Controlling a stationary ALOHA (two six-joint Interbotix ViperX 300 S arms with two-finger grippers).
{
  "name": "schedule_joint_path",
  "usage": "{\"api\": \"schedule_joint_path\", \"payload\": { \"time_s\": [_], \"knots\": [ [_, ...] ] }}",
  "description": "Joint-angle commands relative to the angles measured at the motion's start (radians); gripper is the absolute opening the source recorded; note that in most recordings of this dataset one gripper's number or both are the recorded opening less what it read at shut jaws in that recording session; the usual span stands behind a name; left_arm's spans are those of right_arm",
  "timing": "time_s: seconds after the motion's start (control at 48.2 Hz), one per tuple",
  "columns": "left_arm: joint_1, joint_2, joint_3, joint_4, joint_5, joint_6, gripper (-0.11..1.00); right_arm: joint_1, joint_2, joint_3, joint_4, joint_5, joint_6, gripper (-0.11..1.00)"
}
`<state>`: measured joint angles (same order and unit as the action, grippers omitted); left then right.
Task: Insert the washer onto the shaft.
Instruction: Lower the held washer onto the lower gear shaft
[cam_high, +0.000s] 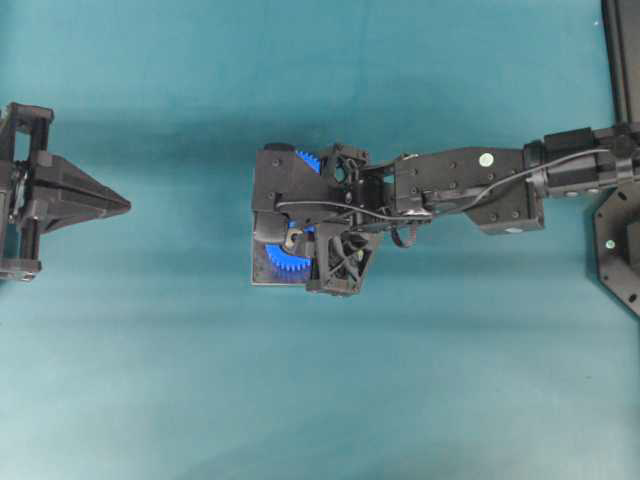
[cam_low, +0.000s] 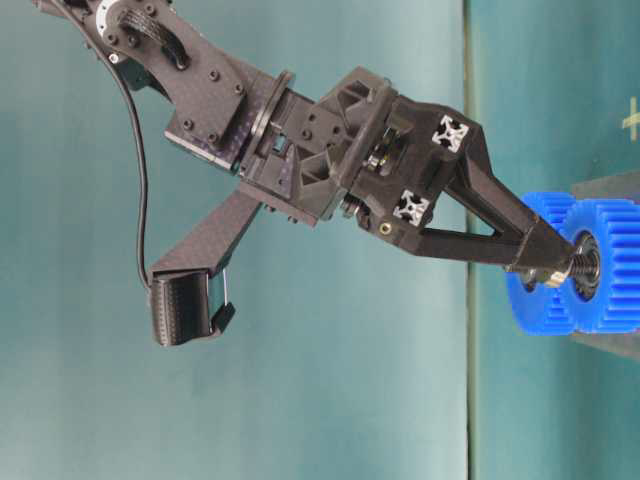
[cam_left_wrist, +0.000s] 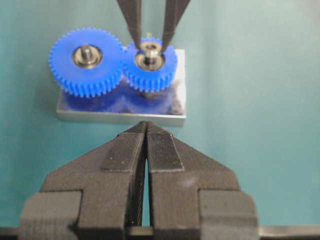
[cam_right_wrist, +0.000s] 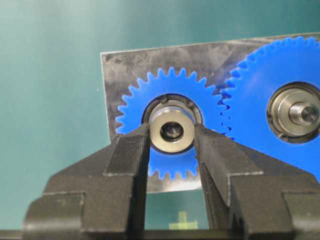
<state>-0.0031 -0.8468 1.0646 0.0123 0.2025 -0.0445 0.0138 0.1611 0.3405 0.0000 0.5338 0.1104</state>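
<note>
The right gripper (cam_right_wrist: 171, 145) pinched the washer (cam_right_wrist: 171, 131) by its rim over the shaft (cam_left_wrist: 149, 51) near the base plate's (cam_right_wrist: 116, 64) edge; small, rigid, likely slippery. The left gripper (cam_left_wrist: 146, 145) sat closed, empty.

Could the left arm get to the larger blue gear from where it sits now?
Probably yes. The left gripper, shut and empty, sits back from the plate, and the larger gear beside the right gripper stands uncovered; only bare cloth lies between.
</note>
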Motion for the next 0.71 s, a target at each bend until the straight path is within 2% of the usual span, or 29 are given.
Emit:
{"api": "schedule_joint_path", "payload": {
  "time_s": [0.0,0.685],
  "knots": [
    [0.002,0.003,-0.011,0.003,-0.005,0.0,0.0,-0.002,-0.014,-0.02,0.002,-0.006,-0.002,0.31],
    [0.002,0.002,-0.008,0.003,-0.005,0.0,0.01,-0.002,0.002,-0.049,0.002,0.035,-0.002,0.31]
  ]
}}
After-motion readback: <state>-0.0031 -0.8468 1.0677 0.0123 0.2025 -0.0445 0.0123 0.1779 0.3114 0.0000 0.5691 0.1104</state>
